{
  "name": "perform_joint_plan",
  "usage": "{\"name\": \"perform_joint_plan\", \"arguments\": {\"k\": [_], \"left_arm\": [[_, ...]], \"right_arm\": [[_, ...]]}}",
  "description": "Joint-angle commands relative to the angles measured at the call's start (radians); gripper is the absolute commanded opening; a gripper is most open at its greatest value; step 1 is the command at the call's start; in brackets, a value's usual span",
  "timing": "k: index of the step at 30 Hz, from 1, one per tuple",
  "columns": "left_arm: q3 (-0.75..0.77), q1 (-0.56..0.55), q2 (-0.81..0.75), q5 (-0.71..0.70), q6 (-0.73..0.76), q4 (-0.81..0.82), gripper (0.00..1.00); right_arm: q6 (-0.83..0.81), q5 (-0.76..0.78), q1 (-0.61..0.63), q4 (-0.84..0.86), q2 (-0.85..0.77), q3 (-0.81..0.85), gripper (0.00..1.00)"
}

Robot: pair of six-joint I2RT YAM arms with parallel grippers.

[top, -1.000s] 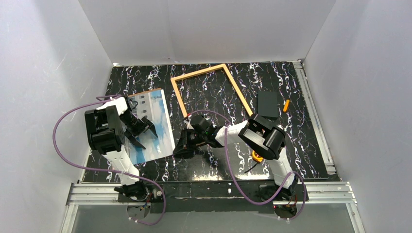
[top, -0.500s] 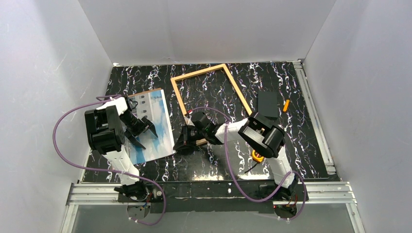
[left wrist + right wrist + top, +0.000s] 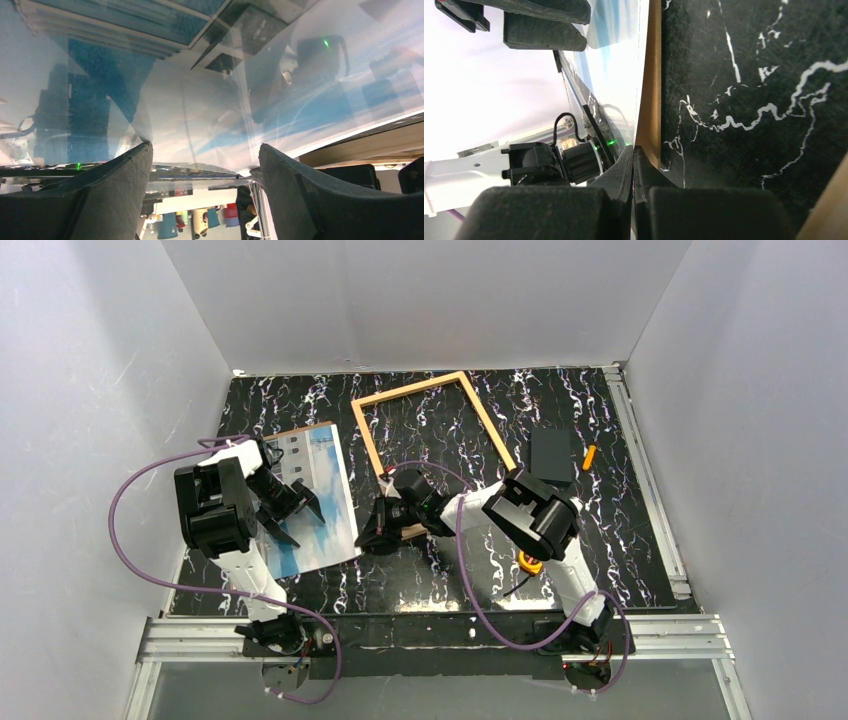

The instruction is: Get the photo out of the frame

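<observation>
The photo [image 3: 315, 475], blue sky and clouds with a brown backing, lies out of the frame at the table's left. It fills the left wrist view [image 3: 225, 100]. My left gripper [image 3: 300, 518] is open over it, its fingers spread wide [image 3: 205, 150] and holding nothing. The frame [image 3: 408, 388] of thin light-orange strips lies empty at the middle back. My right gripper [image 3: 372, 538] is shut, between the photo's right edge and the frame's near left corner. In the right wrist view its tips [image 3: 634, 150] meet the end of a brown strip [image 3: 654, 75] bordering the photo [image 3: 621, 60]. The photo's near right corner shows between the jaws.
A small black rectangle [image 3: 550, 453] and a short orange stick [image 3: 590, 456] lie at the right. An orange ring-shaped thing [image 3: 528, 562] sits under my right arm. White walls close in the table on three sides. A wood strip [image 3: 831, 207] shows at the right wrist view's corner.
My right gripper has crept a little to the left and away from me, toward the photo's edge. The left arm and the photo have not visibly moved.
</observation>
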Motion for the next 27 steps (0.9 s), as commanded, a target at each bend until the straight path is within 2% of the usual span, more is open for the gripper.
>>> {"name": "perform_joint_plan", "arguments": {"k": [1, 8, 12, 19, 27], "left_arm": [[0.001, 0.005, -0.028, 0.013, 0.019, -0.112, 0.79], [-0.021, 0.005, -0.236, 0.041, 0.043, -0.064, 0.84], [-0.056, 0.004, -0.334, -0.02, 0.047, -0.041, 0.86], [-0.022, 0.011, -0.234, -0.006, 0.037, -0.073, 0.86], [-0.022, 0.012, -0.22, -0.008, 0.034, -0.073, 0.86]], "right_arm": [[0.006, -0.018, -0.011, 0.09, -0.013, 0.02, 0.01], [-0.035, -0.041, -0.014, 0.105, -0.09, -0.006, 0.01], [-0.025, -0.042, -0.013, 0.255, -0.136, -0.096, 0.01], [0.003, -0.041, -0.008, 0.26, -0.064, -0.09, 0.01], [-0.113, 0.017, -0.005, 0.082, -0.23, -0.112, 0.01]]}}
